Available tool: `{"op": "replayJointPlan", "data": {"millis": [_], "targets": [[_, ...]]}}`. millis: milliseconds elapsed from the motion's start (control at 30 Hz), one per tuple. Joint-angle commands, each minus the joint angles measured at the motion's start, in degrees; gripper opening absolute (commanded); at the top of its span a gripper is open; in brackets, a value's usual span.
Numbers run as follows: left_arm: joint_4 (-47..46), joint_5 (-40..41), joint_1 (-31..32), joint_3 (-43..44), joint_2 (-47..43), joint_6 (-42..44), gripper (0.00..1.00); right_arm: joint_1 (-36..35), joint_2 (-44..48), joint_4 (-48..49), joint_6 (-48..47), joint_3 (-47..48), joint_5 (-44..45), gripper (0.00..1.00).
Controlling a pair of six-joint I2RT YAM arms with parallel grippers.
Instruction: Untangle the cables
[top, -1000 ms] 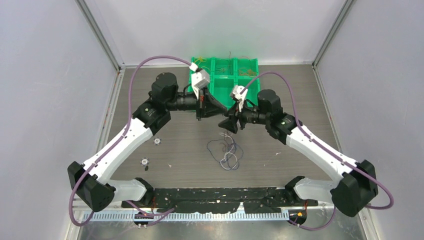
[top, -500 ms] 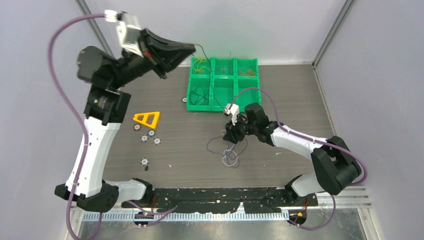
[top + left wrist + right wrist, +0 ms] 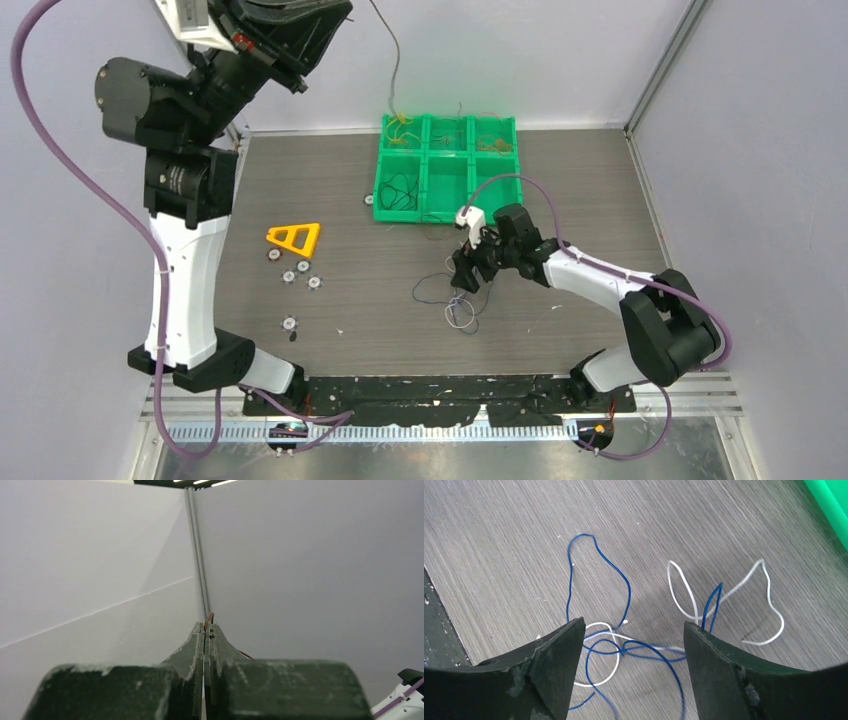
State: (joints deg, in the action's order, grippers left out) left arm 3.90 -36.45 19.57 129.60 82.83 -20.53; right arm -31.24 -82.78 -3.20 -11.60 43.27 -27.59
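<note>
A tangle of blue and white cables (image 3: pixel 452 298) lies on the table in front of the green tray; the right wrist view shows its loops (image 3: pixel 624 645) crossing each other. My right gripper (image 3: pixel 462 274) is open and hangs just above the tangle, jaws spread wide around it in the right wrist view (image 3: pixel 634 627). My left gripper (image 3: pixel 335 12) is raised high at the back left and is shut on a thin brown cable (image 3: pixel 208 617), which hangs down (image 3: pixel 392 60) towards the tray.
A green tray (image 3: pixel 447 168) with six compartments stands at the back, some holding cables. A yellow triangle (image 3: pixel 294 237) and several small round parts (image 3: pixel 300 275) lie at the left. White walls enclose the table.
My left arm has swung up and to the back left, lifting the brown cable away from the tangle. My right gripper has dropped down over the tangle.
</note>
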Motion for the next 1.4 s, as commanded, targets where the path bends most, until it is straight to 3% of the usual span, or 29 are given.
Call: {"op": "replayJointPlan", "data": {"millis": [0,167,400,600,700,933,1367], "targets": [[1.67,5.53,-1.46,0.57,1.33,2.25,0.00,3.24,3.14,-3.58,1.42,2.15,-2.09,0.80],[1.11,7.04,-2.73,0.08,3.04,4.61,0.00,5.87,8.87,-6.02,1.24,2.51,-3.61,0.92],[-3.48,7.88,-4.21,-10.05,3.39,9.39,0.00,6.29,12.03,-12.88,-0.71,6.67,-1.57,0.99],[-7.74,7.54,-6.49,-10.97,7.24,6.84,0.00,8.36,12.63,-16.61,-2.15,9.74,0.87,0.95],[-11.05,2.61,-6.58,-10.48,10.19,5.98,0.00,9.88,12.20,-18.10,-4.64,12.25,3.78,0.95],[-13.66,0.53,-6.65,-8.91,18.18,5.79,0.00,18.37,9.04,-21.74,-4.14,20.34,3.76,0.95],[-13.75,1.90,-7.64,-12.80,20.07,8.04,0.00,22.01,11.06,-23.96,-3.88,19.03,3.54,0.95]]}}
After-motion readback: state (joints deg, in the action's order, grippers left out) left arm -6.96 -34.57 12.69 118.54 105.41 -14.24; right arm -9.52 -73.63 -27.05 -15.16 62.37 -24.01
